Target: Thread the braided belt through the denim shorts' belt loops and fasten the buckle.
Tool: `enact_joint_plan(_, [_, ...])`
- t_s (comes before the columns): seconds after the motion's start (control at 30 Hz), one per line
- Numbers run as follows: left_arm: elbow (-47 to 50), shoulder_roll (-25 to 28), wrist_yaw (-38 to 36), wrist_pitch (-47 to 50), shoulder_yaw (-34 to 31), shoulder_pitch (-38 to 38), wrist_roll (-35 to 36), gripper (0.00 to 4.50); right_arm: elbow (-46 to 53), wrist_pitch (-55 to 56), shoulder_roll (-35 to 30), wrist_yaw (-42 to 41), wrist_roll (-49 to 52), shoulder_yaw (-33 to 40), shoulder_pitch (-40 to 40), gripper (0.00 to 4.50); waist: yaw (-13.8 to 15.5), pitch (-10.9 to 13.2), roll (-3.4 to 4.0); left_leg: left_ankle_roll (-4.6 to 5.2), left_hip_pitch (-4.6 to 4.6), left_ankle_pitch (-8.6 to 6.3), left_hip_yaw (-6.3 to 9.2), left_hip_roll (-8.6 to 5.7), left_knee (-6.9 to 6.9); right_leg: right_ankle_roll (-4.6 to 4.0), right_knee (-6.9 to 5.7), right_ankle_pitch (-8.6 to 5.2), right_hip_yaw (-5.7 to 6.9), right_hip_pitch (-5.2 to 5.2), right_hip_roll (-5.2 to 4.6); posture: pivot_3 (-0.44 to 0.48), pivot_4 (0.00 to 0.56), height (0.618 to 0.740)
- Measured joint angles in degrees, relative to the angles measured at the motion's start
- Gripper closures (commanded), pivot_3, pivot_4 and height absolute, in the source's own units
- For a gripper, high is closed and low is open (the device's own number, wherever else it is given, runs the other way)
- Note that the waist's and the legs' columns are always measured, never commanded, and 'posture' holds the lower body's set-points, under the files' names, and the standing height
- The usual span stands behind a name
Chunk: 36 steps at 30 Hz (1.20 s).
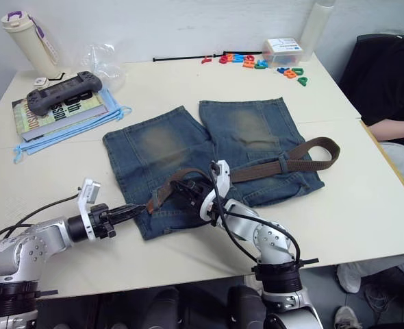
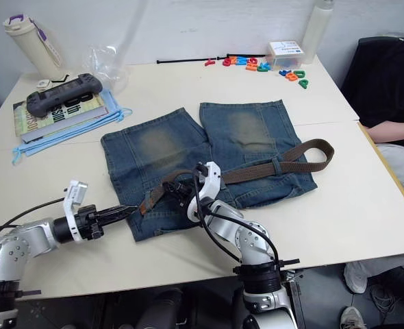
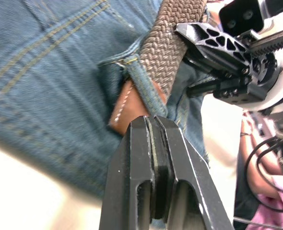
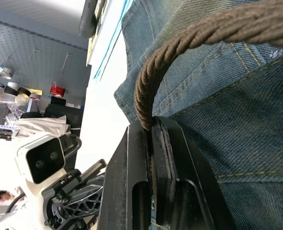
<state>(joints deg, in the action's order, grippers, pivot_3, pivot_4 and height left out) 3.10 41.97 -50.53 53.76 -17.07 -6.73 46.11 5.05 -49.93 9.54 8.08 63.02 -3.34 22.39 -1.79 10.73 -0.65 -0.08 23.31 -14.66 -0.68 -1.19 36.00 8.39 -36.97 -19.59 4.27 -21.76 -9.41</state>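
Right gripper (image 2: pixel 180 189): fingers pinching the braided belt (image 2: pixel 270 166) above the denim shorts (image 2: pixel 188 147).
Left gripper (image 2: pixel 128 210): fingers pressed together, tip beside the belt's tan tip (image 3: pixel 127 108) at a belt loop (image 3: pixel 144 88).

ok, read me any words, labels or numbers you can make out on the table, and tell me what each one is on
Nothing reads cleanly.
Book under the game controller: large letters on its spine and cover, too blurred to read.
White box by the far edge: a blue label, text too small to read.
Colourful magnetic letters: too small to tell apart.
Cream bottle: no legible print.
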Motion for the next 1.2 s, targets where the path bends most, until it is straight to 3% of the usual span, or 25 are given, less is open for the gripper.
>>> enact_joint_plan(0.03, [-1.0, 1.6, -2.0, -1.9, 0.2, 0.2, -1.2, 2.15, 0.0, -0.6, 0.0, -0.6, 1.3, 1.1, -0.2, 4.5, 0.0, 0.0, 0.0, 0.0, 0.0, -0.01, 0.0, 0.0, 0.01, -0.01, 0.03, 0.0, 0.0, 0.0, 0.0, 0.0, 0.15, 0.691])
enact_joint_plan(0.13, [-1.7, 2.7, -3.6, -3.5, 0.3, 0.2, -2.1, 1.29, -0.2, -1.3, 0.0, -1.3, 2.2, 2.1, -0.2, 4.5, 0.1, 0.0, 0.0, 0.03, 0.01, -0.05, 0.0, 0.0, 0.01, -0.01, 0.07, 0.0, 0.0, 0.0, -0.01, 0.0, 0.15, 0.691])
enact_joint_plan(0.47, [-2.1, 1.6, -6.7, -5.4, 5.8, -2.5, -3.9, 1.29, -4.0, -4.2, 0.0, -6.3, 5.6, 5.6, 0.6, 4.5, -0.1, 0.0, 0.0, 0.06, 0.0, -0.12, -0.04, 0.03, 0.03, -0.01, 0.04, 0.0, 0.01, 0.02, 0.0, 0.0, 0.15, 0.691])
enact_joint_plan(1.0, [-2.5, -0.7, -6.2, -1.1, 6.0, -4.2, -2.5, 1.29, -4.3, -5.1, 0.0, -7.4, 5.3, 5.9, 0.7, 4.5, -0.1, 0.0, 0.0, 0.08, 0.0, -0.16, -0.08, 0.03, 0.06, -0.01, 0.04, 0.0, 0.01, 0.02, 0.0, 0.0, 0.15, 0.691])
enact_joint_plan(1.2, [-1.7, -0.7, -5.9, 0.0, 4.9, -3.8, -2.5, 3.65, -4.2, -5.1, 0.0, -7.4, 5.1, 6.1, 0.7, 4.5, 0.0, 0.0, 0.0, 0.08, 0.0, -0.16, -0.08, 0.03, 0.07, -0.01, 0.03, 0.0, 0.01, 0.02, 0.0, 0.0, 0.15, 0.691])
